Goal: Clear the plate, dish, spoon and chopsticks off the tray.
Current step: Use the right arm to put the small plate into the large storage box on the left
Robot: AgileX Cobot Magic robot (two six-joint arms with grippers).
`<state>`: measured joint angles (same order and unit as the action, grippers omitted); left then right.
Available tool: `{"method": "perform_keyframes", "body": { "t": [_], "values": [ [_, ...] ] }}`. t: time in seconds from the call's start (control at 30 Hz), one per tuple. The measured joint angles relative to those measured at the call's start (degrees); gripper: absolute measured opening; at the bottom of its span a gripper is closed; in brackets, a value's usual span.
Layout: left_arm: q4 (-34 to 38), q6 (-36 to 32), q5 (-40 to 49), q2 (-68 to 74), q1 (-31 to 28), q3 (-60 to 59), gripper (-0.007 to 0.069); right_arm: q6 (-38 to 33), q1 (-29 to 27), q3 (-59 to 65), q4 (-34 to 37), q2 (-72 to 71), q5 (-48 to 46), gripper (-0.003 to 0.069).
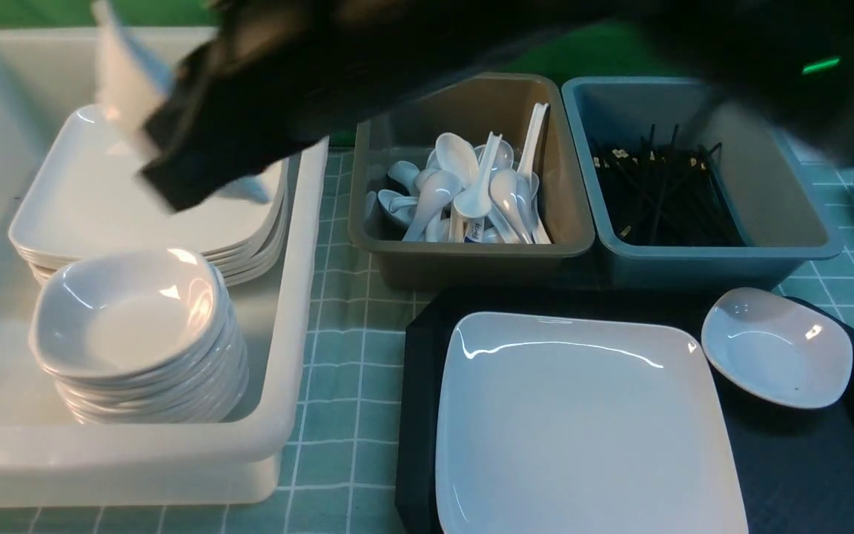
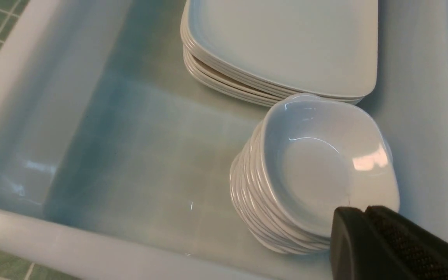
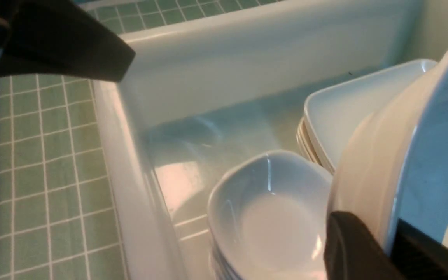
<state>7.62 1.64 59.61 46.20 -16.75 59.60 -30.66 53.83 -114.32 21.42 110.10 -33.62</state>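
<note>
The right end effector (image 3: 387,245) grips a white dish (image 3: 383,163) above the white bin (image 3: 247,58); the left end effector (image 2: 364,217) is closed.

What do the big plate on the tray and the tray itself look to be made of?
The plate is glossy white, with sharp light streaks along its raised rim: glazed ceramic or melamine, and the look alone cannot settle which. The tray is matt black and dull, with no sharp highlights: most likely moulded plastic.
</note>
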Motion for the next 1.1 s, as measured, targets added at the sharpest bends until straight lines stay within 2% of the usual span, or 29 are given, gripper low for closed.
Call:
{"method": "perform_keyframes", "body": {
  "t": [0.2, 0.5, 0.6, 0.67, 0.7, 0.77, 0.83, 0.9, 1.0, 1.07, 1.1],
  "values": [
    [0.0, 0.0, 0.5, 0.0, 0.0, 0.0, 0.001, -0.5, 2.9, -4.9, -5.6, 10.0, 2.9, 0.0069],
    [0.0, -1.2, 0.8, 0.0, 0.0, 0.0, 0.001, -2.2, 4.6, -4.8, -7.9, 13.9, 3.3, 0.0091],
    [0.0, -1.3, 0.8, 0.0, 0.0, 0.0, 0.001, -2.7, 5.0, -4.8, -7.9, 14.0, 3.2, 0.0174],
    [0.0, -1.6, 0.8, 0.0, 0.0, 0.0, 0.001, -2.4, 5.0, -4.9, -7.9, 14.0, 2.9, 0.0305],
    [0.0, -1.6, 0.8, 0.0, 0.0, 0.0, 0.001, -2.3, 5.0, -5.0, -7.9, 14.0, 2.7, 0.0315],
    [0.0, -1.6, 0.9, 0.0, 0.0, 0.0, 0.001, -1.1, 5.1, -5.0, -7.9, 14.0, 0.7, 0.0422],
    [0.0, -1.6, 0.9, 0.0, 0.0, 0.0, 0.001, 0.2, 5.1, -5.0, -8.0, 13.6, -2.0, 0.0482],
    [0.0, -1.6, 0.9, 0.0, 0.0, 0.0, 0.001, 1.8, 5.1, -5.0, -8.1, 12.5, -4.8, 0.0526],
    [0.1, -2.3, 1.2, 0.0, 0.0, 0.0, 0.001, 4.6, 5.1, -5.0, -9.6, 9.5, -9.0, 0.0548],
    [0.1, -3.0, 1.2, 0.0, 0.0, 0.0, 0.001, 7.2, 5.1, -5.0, -13.7, 6.8, -12.5, 0.054],
    [0.4, -3.3, 1.3, 0.0, 0.0, 0.0, 0.001, 10.8, 5.2, -5.0, -18.7, 4.6, -15.9, 0.0517]
  ]
}}
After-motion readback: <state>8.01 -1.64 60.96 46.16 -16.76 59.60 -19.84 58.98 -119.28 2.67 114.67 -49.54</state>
